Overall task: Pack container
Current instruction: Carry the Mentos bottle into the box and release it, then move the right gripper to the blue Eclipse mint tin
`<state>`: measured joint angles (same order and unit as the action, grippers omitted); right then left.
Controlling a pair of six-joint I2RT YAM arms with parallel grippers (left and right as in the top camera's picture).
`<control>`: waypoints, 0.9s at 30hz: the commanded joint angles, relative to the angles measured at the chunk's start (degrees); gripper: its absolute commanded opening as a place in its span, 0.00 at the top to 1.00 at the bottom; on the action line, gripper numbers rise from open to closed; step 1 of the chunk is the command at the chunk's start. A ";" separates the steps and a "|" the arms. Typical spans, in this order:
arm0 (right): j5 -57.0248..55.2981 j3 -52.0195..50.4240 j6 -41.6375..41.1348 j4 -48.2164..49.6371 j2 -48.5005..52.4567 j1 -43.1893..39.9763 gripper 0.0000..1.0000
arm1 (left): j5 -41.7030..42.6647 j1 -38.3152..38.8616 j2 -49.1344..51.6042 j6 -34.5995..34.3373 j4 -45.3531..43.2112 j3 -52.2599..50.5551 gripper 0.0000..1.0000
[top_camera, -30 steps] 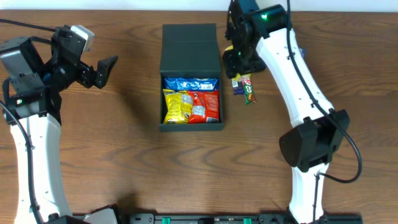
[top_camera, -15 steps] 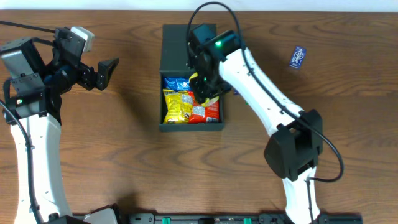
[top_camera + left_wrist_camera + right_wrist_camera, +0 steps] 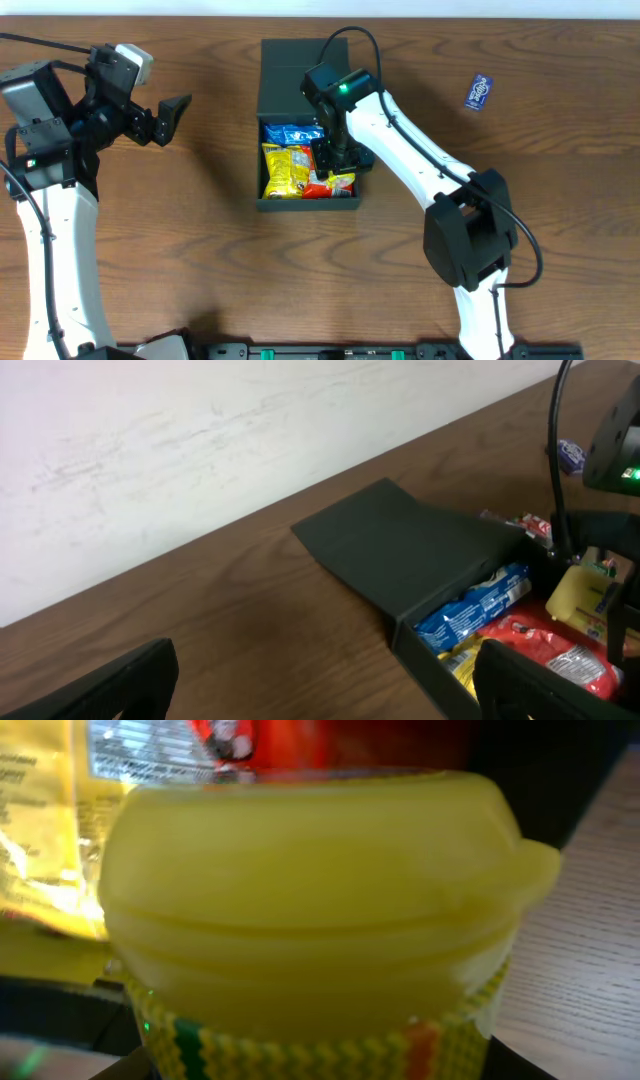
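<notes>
The container (image 3: 305, 205), a dark box, stands mid-table with its flat lid (image 3: 303, 68) folded back. Inside lie a blue packet (image 3: 290, 134), a yellow packet (image 3: 283, 170) and a red packet (image 3: 318, 180). My right gripper (image 3: 335, 165) hangs over the box's front right corner, shut on a yellow lidded cup (image 3: 341, 183) with a zigzag band. That cup (image 3: 310, 890) fills the right wrist view and hides the fingers. My left gripper (image 3: 165, 118) stands open, well left of the box, holding nothing. The left wrist view shows the lid (image 3: 410, 550) and the cup (image 3: 580, 592).
A small blue packet (image 3: 479, 92) lies on the wood at the far right. In the left wrist view, a red-and-white packet (image 3: 520, 525) lies just beyond the box. Bare brown tabletop (image 3: 210, 250) surrounds the box.
My right arm swung from the loose snacks right of the box to over the box, then lowered with the yellow cup toward its front right corner. The left arm has not moved.
</notes>
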<state>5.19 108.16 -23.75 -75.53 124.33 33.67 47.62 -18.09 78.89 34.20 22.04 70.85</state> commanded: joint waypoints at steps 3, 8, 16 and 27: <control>-1.97 -0.44 -2.84 0.15 -0.59 0.15 0.43 | -0.02 0.24 0.50 2.82 -0.22 0.35 0.05; -1.95 -0.44 -2.86 -0.11 -0.59 0.15 0.24 | -0.02 0.24 0.50 3.13 -0.24 0.35 0.05; -1.97 -0.15 -2.84 -0.92 -0.94 0.04 0.14 | 0.00 0.24 0.50 3.10 0.13 0.35 0.05; -13.27 4.31 -2.84 0.39 -10.58 -1.84 0.07 | 0.02 0.24 0.50 3.08 0.44 0.35 0.05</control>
<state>-1.32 109.93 -26.13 -75.64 119.48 33.28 47.59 -18.09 78.89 36.27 22.33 70.85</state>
